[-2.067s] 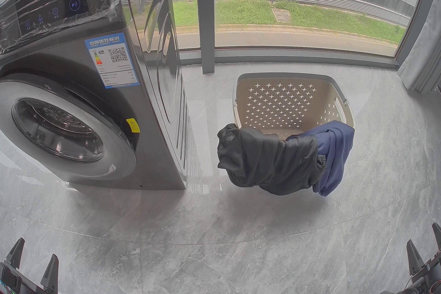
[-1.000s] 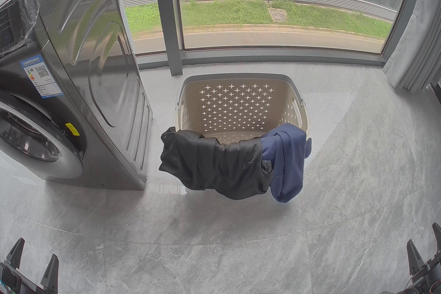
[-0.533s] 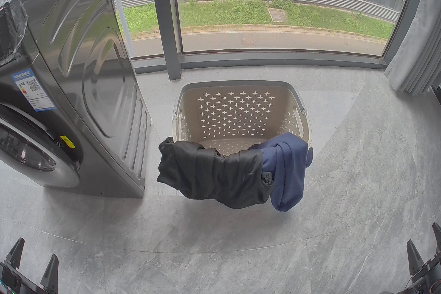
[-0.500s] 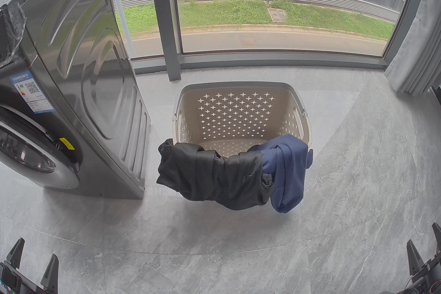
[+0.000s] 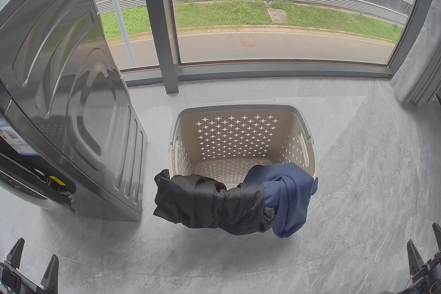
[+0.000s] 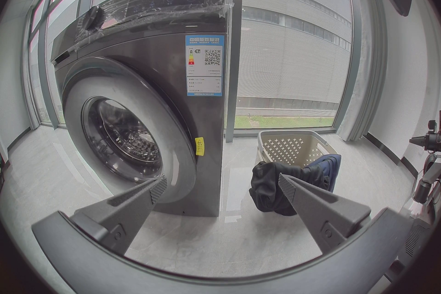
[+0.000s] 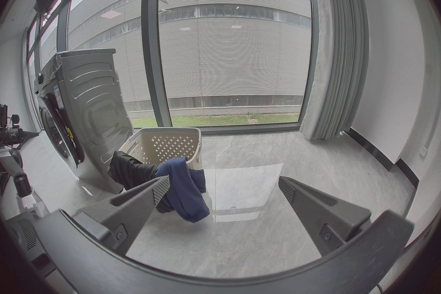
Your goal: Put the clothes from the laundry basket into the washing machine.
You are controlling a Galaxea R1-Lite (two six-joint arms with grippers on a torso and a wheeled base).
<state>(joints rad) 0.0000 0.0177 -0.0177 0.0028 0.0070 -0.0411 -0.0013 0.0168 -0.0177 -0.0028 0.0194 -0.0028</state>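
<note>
The laundry basket (image 5: 239, 134) stands right of the washing machine (image 5: 69, 93), before the window (image 5: 275, 10), clothes (image 5: 216, 205) draped over its near rim.

Two garments (image 5: 209, 207) (image 5: 289, 198), one laundry basket (image 5: 234, 136), one washing machine (image 5: 69, 93).

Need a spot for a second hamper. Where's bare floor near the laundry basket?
Bare floor lies right of the laundry basket up to the curtain, behind it toward the window frame, and in front of the draped clothes. Tight: the gap between washing machine and basket, where the black garment overhangs.
</note>
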